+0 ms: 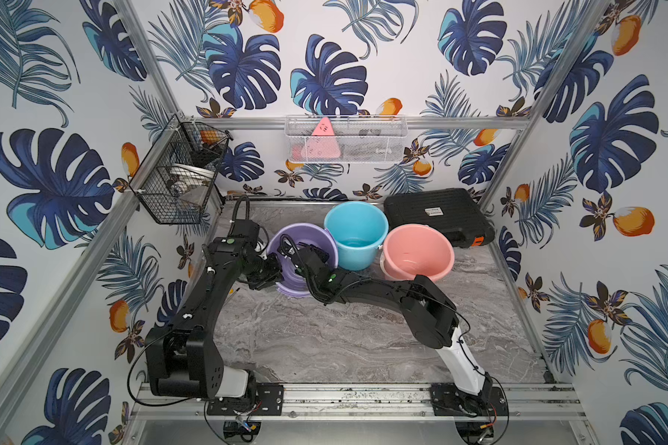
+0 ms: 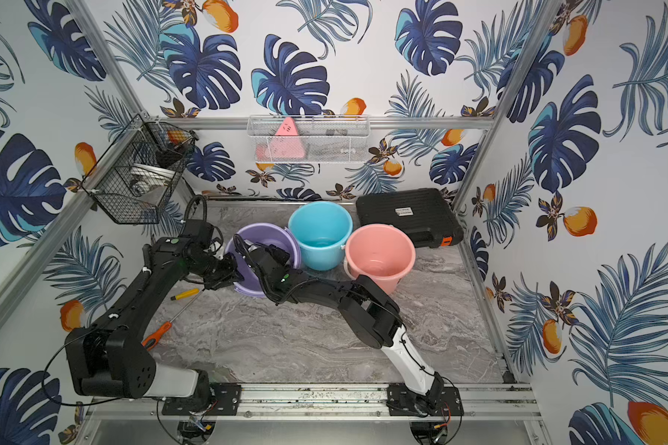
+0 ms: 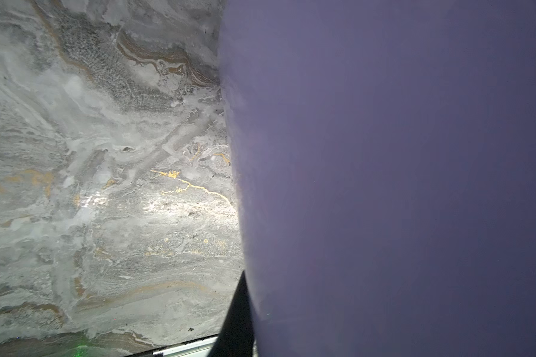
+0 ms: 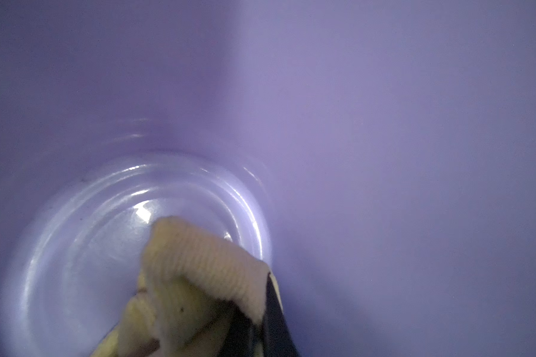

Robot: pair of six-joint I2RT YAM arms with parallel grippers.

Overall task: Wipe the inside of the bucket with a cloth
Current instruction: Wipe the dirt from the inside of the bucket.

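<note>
1. I have the purple bucket (image 1: 297, 233) tipped over toward the arms on the marble table (image 1: 324, 339); its mouth faces the arms' bases, and the rim farthest from them is lifted.
2. The left gripper (image 1: 276, 278) sits at the purple bucket's low rim, pressed together and pinching that rim; in the left wrist view I see only one dark finger (image 3: 236, 309) against the bucket's outer wall (image 3: 384, 154).
3. The right gripper (image 4: 254, 312) reaches in through the purple bucket's mouth; in both top views its tips are hidden by the arm, but the right wrist view shows it down inside.
4. It is squeezed tight on the cloth (image 4: 198, 262); the pale tan-yellow rag is bunched in a ribbed fold just over the ringed floor of the purple bucket; I cannot tell whether it touches the floor.
5. The inner wall (image 4: 384, 123) around it looks smooth and unevenly lit.
6. A blue bucket (image 1: 353, 254) stands upright right against the purple bucket's raised rim; a pink bucket (image 1: 417, 246) stands upright a little farther off on the same side.
7. In a top view, a yellow-handled screwdriver (image 2: 184, 294) lies near the purple bucket, on the left arm's side.
</note>
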